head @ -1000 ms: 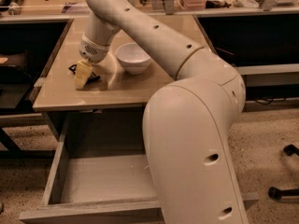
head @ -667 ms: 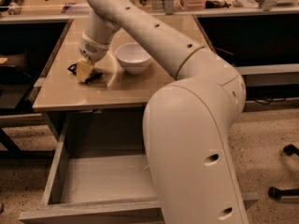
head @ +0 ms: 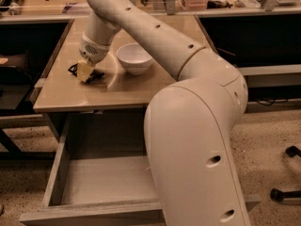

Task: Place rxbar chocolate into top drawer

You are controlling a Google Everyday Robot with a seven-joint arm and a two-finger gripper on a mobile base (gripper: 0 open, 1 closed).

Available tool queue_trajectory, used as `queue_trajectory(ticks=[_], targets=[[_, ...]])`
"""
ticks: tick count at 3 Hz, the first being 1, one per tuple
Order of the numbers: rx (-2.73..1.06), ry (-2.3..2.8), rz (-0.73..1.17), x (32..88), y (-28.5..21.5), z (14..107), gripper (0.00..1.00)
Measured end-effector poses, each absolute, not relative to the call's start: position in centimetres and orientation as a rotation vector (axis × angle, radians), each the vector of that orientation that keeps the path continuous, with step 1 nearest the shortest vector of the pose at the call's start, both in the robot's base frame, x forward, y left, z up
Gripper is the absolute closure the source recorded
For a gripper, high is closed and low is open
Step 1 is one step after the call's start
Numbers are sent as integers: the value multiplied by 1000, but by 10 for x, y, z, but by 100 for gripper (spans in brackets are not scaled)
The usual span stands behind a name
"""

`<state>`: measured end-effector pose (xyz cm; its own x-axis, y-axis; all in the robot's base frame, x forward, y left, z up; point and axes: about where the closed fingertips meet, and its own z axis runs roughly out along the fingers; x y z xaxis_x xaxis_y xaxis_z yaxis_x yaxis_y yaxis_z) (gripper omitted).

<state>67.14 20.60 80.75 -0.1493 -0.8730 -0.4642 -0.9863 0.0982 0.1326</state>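
Near the left edge of the table (head: 56, 98) lies the bar (head: 74, 69), dark and flat on the top, not yet in the drawer (head: 103, 180). The gripper (head: 85, 71) is down on it, touching or just over it; whether it has hold of the bar cannot be told. So the pick looks under way at best, and lift, carry and drop are left. The drawer stands pulled out below the table's front edge, its bottom bare, with room to lower the bar on the left side. Just right of the gripper sits the bowl (head: 135, 58), close enough to nudge on a sideways swing. Further right the arm (head: 197, 126) covers the drawer's right part.
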Motion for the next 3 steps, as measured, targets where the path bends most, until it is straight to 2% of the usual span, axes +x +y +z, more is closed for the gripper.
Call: queue_trajectory(ticks=[3], targets=[[-1848, 2111, 607, 672, 207, 821, 100]])
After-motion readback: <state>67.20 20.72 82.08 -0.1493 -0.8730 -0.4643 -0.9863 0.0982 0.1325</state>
